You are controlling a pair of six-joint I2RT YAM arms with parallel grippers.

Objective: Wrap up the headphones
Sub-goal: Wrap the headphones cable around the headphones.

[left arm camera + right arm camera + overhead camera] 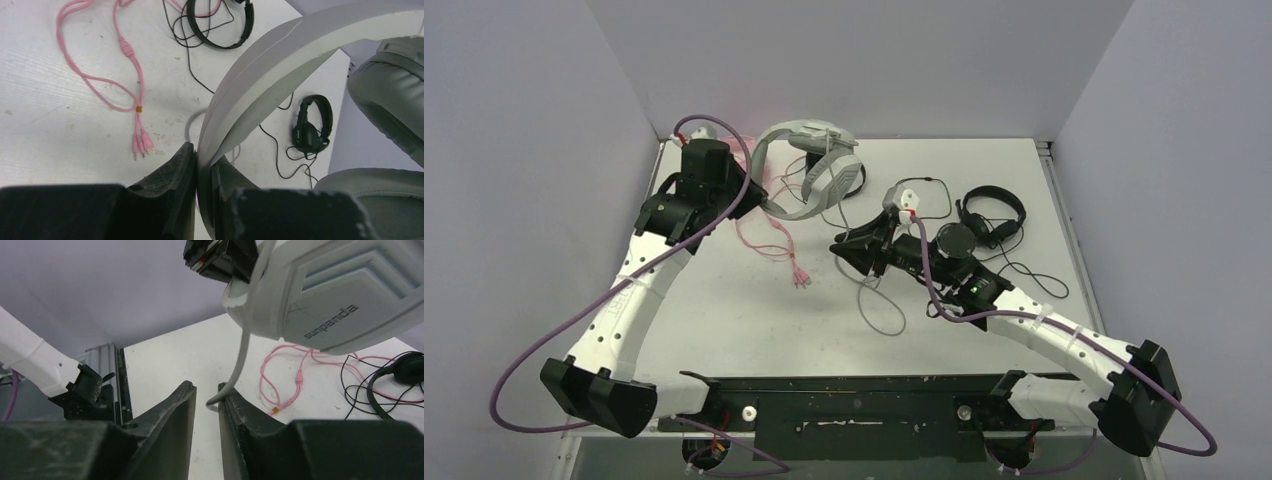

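Note:
My left gripper (760, 192) (200, 152) is shut on the headband (270, 75) of the bulky white-grey headphones (816, 165), holding them up off the table at the back left. Their grey cable (243, 352) hangs from the earcup (340, 295) and trails over the table (879, 310). My right gripper (844, 246) (206, 390) sits below the earcup with its jaws a narrow gap apart. The cable lies against one fingertip (227, 390) and bends into that gap without being pinched.
A pink cable (769, 235) (125, 50) with plugs (802, 280) loops over the table left of centre. One thin black headset (994, 210) (312, 125) lies at the right with its cord spread out; another (225, 30) lies near the white earcup.

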